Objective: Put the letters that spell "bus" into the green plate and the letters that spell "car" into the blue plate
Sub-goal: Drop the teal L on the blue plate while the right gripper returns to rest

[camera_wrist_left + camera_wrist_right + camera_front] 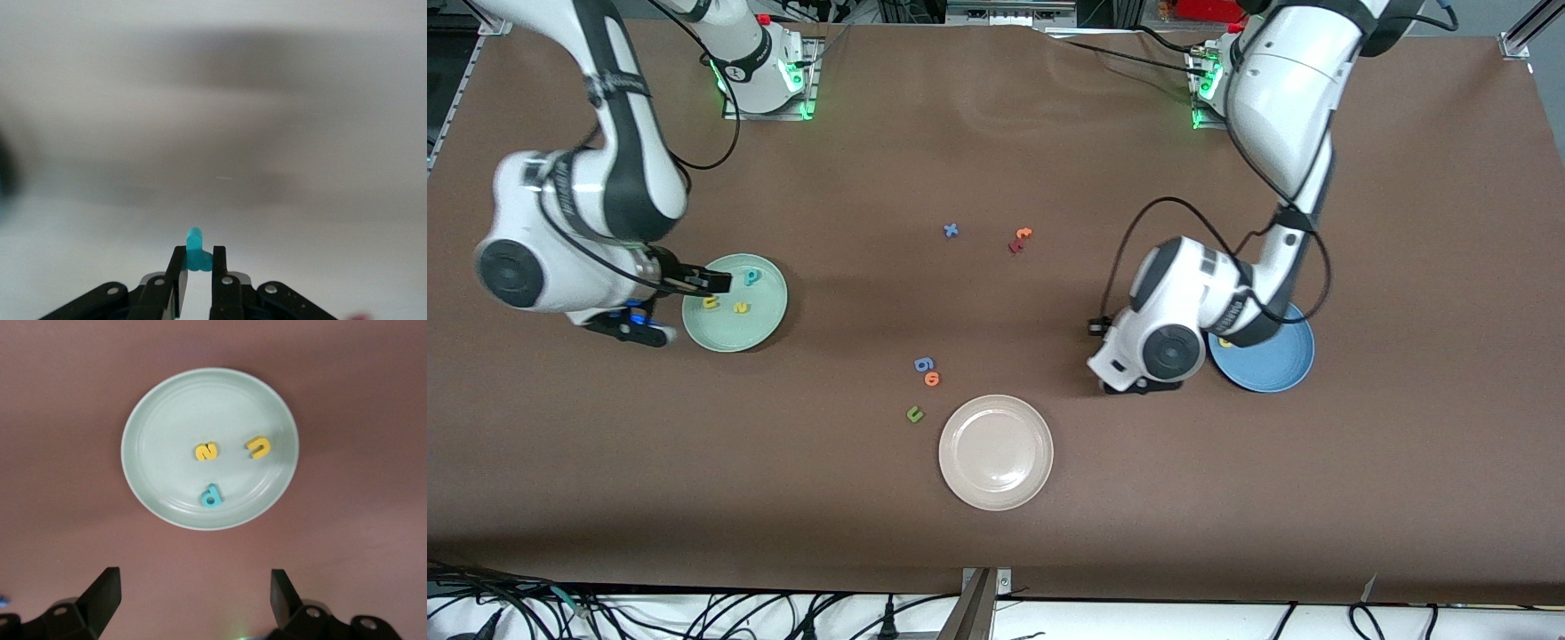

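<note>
Your left arm hides part of the blue plate [1285, 369]; its left gripper [198, 267] pinches a teal letter [195, 250]. Right gripper [195, 595], jaws spread, hangs over the green plate [160, 407]: yellow s [207, 451] centre, yellow u [259, 447] three o'clock, teal b [211, 496] six.

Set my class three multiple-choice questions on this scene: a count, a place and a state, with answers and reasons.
1. How many letters lie in the green plate? A one; B two; C three.
2. Where is the olive-green u? A in the green plate; B on the table beside the beige-white plate; C on the beige-white plate.
3. The left gripper is: A open; B shut on a teal letter; C shut on a yellow letter.

Answers:
1 C: a teal b, a yellow u and a yellow s lie there, below the open right gripper.
2 B: it lies just off that plate's rim.
3 B: teal foam is pinched between its fingers.
</note>
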